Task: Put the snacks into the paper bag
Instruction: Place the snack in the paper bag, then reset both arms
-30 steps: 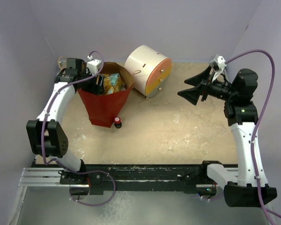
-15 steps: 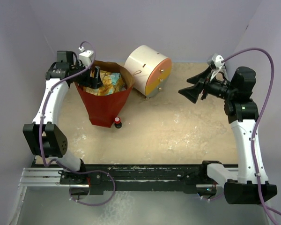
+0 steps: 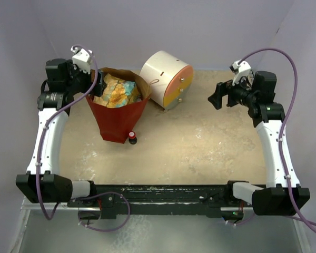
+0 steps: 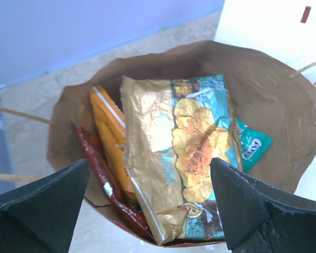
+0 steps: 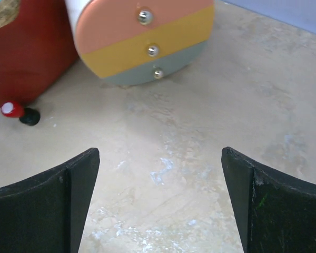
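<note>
On the tabletop [image 3: 200, 142] stands the red paper bag [image 3: 117, 120], with the snacks [image 4: 179, 153] packed inside it. The left end effector [image 4: 147, 179] hangs over the bag's mouth, spread wide and holding nothing. The right end effector [image 5: 160, 158], equally spread and empty, hangs above bare tabletop, well apart from the bag.

Paper bag [image 3: 116, 124] mouth full of snacks [image 3: 115, 92]; drawer unit [image 3: 166, 79] perhaps touching.

Red paper bag [image 3: 116, 122], gold-teal packet [image 4: 179, 158], orange packet [image 4: 111, 139]
</note>
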